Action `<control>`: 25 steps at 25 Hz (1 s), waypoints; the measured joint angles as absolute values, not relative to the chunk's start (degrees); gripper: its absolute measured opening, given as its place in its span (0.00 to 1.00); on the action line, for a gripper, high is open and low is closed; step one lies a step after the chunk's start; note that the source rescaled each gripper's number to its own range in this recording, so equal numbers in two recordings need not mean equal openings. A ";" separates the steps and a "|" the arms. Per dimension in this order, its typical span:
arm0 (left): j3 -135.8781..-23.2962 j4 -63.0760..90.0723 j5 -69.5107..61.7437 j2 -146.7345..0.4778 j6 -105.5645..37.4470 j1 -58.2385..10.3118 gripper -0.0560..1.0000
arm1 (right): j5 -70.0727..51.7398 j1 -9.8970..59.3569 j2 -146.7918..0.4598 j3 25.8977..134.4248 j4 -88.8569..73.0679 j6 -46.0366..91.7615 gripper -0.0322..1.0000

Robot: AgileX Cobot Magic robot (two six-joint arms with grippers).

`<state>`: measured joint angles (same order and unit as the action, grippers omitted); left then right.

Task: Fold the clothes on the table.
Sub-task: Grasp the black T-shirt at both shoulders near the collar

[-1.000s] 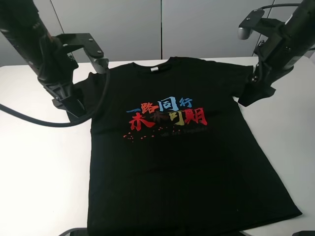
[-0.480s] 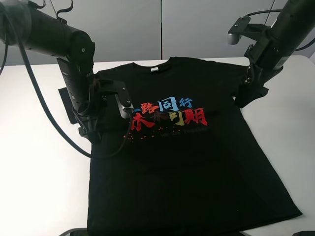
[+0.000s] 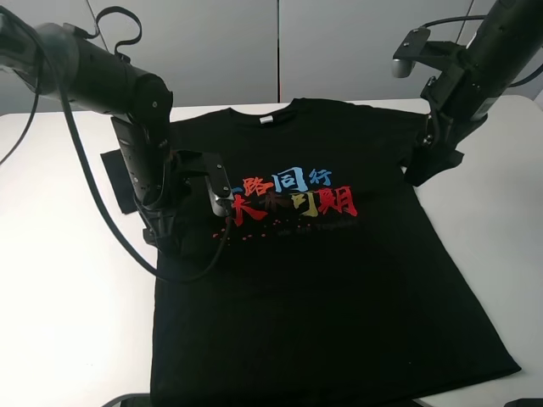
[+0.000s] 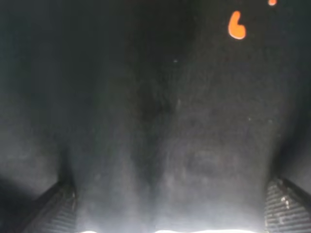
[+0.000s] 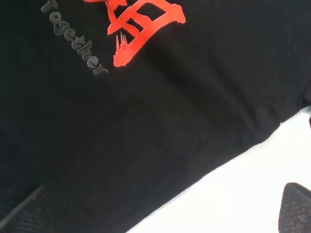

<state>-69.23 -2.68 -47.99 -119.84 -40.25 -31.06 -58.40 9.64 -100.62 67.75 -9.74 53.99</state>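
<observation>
Black printed cotton T-shirt (image 3: 322, 288) lies flat, unfolded, on white worktop (image 3: 68, 322). Left hand (image 4: 170, 208) & right hand (image 5: 158, 211) both wide open, left low at shirt's left side, right raised at its right shoulder. Step: first grasp; next: pinch fabric edges.

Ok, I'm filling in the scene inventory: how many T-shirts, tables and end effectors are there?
T-shirt: 1
Table: 1
End effectors: 2, left end effector and right end effector
Total: 4

Left tool (image 3: 165, 237) now over shirt (image 3: 331, 280)
</observation>
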 joint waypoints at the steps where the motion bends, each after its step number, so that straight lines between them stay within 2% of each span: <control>1: -69.27 -2.68 -47.99 -119.93 -40.25 -31.06 1.00 | -58.30 9.64 -100.62 67.75 -9.74 53.99 1.00; 5: -69.36 -2.68 -47.99 -119.93 -40.25 -31.06 0.99 | -57.94 9.64 -100.62 67.75 -9.74 53.99 1.00; 7: -69.36 -2.93 -47.54 -120.07 -40.04 -31.06 0.91 | -57.67 9.64 -100.62 67.75 -9.74 54.18 1.00; 9: -69.36 -3.48 -47.04 -120.07 -40.15 -31.06 0.77 | -57.56 9.64 -100.62 67.75 -9.74 54.35 1.00; 11: -69.36 -3.60 -46.93 -120.07 -40.23 -31.06 0.56 | -57.46 9.64 -100.62 67.75 -9.74 54.43 1.00; 14: -69.36 -4.68 -46.93 -120.07 -40.23 -31.06 0.31 | -57.46 9.64 -100.62 67.75 -9.74 54.85 1.00; 18: -69.36 -5.17 -47.05 -120.07 -40.40 -31.06 0.08 | -57.34 9.64 -100.62 67.75 -9.74 56.43 1.00; 25: -69.36 -5.39 -47.15 -120.09 -40.38 -31.06 0.05 | -57.06 12.63 -104.67 68.95 -8.30 57.83 1.00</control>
